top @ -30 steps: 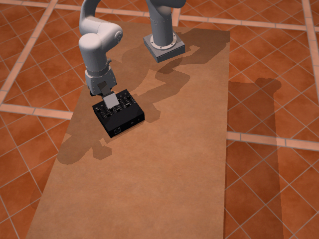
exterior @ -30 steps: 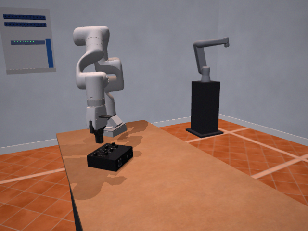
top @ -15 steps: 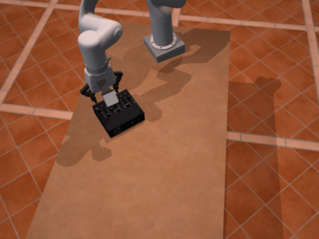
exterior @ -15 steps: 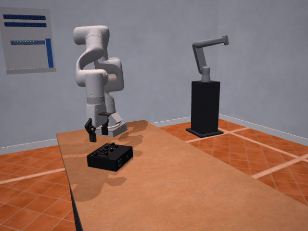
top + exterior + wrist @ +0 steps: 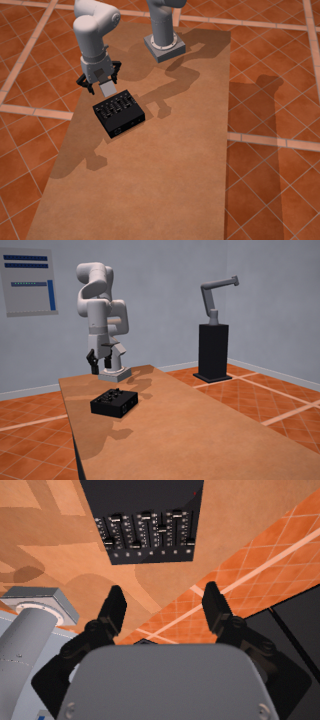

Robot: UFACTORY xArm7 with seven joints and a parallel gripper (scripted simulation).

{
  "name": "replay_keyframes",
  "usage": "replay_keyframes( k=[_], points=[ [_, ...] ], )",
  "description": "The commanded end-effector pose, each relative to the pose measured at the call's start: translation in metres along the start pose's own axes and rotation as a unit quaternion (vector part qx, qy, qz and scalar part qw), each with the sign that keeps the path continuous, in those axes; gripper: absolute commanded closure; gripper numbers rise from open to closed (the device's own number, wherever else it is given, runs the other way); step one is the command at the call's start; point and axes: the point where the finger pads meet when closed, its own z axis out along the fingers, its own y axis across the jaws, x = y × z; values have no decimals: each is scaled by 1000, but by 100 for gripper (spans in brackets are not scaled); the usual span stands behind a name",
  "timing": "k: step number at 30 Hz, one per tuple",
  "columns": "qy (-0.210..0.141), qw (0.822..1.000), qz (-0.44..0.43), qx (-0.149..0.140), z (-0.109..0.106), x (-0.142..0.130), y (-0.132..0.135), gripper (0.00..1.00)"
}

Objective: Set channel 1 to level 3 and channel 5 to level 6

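The lighting desk (image 5: pixel 123 120) (image 5: pixel 107 406) (image 5: pixel 145 497) is a black box standing flat on the wooden table (image 5: pixel 168 167) (image 5: pixel 193 433) (image 5: pixel 240 510), near its left edge. Several faders run across its top. In the wrist view their caps stand at different heights: one cap (image 5: pixel 162 528) is near mid-travel, three are far from me and three are close to me. I cannot read the scale marks. My gripper (image 5: pixel 102 85) (image 5: pixel 100 367) (image 5: pixel 163 593) is open wide and empty. It hangs well above the table, clear of the desk and off its fader-end side.
The arm's base (image 5: pixel 164 49) (image 5: pixel 115 374) is bolted to the table behind the desk. The table's left edge runs close beside the desk. A black pedestal with a small grey arm (image 5: pixel 213 351) stands on the floor far right. A wall panel (image 5: pixel 28 281) hangs behind.
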Motion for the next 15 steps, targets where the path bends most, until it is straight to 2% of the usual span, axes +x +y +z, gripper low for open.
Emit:
replay_keyframes(
  k=[1,15],
  points=[
    [1,1000,0,-2,-12,1,1,0],
    [1,1000,0,-2,-14,1,1,0]
  ],
)
